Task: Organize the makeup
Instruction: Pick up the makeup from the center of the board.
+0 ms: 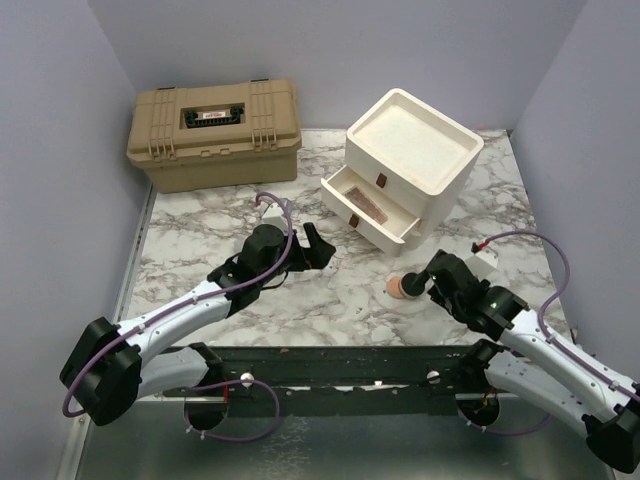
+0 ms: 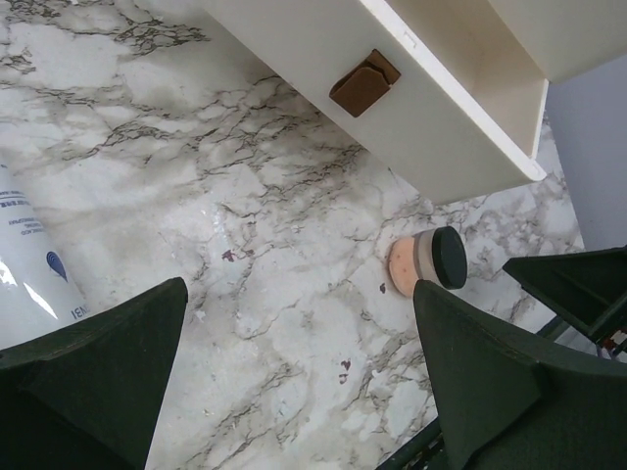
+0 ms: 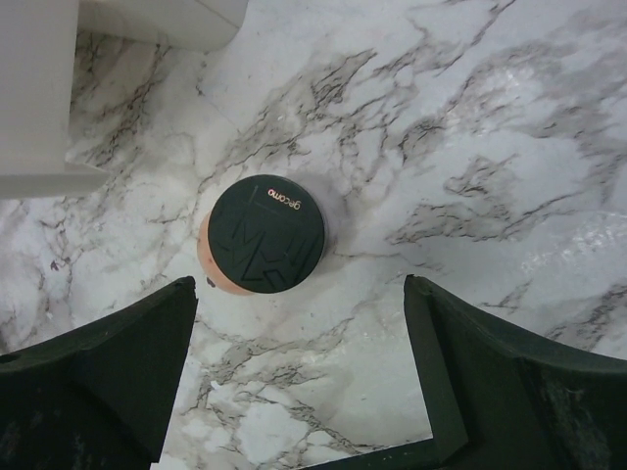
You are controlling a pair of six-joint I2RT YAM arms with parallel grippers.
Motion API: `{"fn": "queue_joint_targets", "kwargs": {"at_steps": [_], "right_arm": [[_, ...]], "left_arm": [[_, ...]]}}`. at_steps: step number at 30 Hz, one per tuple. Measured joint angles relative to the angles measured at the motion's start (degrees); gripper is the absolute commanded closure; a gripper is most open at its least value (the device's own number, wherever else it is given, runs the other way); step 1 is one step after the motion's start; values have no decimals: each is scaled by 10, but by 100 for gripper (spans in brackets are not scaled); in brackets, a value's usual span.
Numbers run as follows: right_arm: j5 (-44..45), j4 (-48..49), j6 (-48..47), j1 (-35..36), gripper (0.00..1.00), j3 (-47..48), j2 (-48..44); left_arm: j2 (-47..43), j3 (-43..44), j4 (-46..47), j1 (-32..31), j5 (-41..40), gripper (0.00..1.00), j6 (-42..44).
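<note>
The round black compact with peach powder lies tipped on the marble in front of the drawer unit; it also shows in the right wrist view and the left wrist view. My right gripper is open and empty just right of it; the compact lies a little beyond its fingertips. My left gripper is open and empty over bare marble, left of the compact. A whitish bottle lies at its left side. A pink palette lies in the open drawer. Brushes and tubes are out of view.
The cream drawer unit stands at the back right with its lower drawer pulled out towards the left gripper; its brown pull tab shows. The tan toolbox stands shut at the back left. Grey walls enclose the table.
</note>
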Motion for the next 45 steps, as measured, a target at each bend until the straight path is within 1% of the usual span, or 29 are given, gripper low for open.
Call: {"fn": "queue_joint_targets", "kwargs": {"at_steps": [3,7,11,15,23,31,38,43,45], "right_arm": [[-30,45,-11,0,9,-34,0],[-51,97,-19,0,10,-44,39],[-55,129,-20,0,14,-45,80],[-74,171,-21,-1,18,-61,94],[-78,186,-31,-10,20,-62,130],[-80,198,-43,-45,21,-62,135],[-123,255,-65,-73,26,-70,162],[-130,260,-67,-75,35,-70,191],[-130,259,-67,-75,36,-68,193]], "left_arm": [[0,4,-10,0,-2,1,9],[1,13,-11,0,-2,1,15],[1,14,-12,0,-2,1,20],[-2,14,-16,0,-3,1,22],[-15,14,-18,0,-5,1,21],[-8,14,-18,0,-5,1,26],[6,14,-18,0,-2,1,26],[9,15,-18,0,1,1,26],[9,15,-18,0,1,1,26]]}}
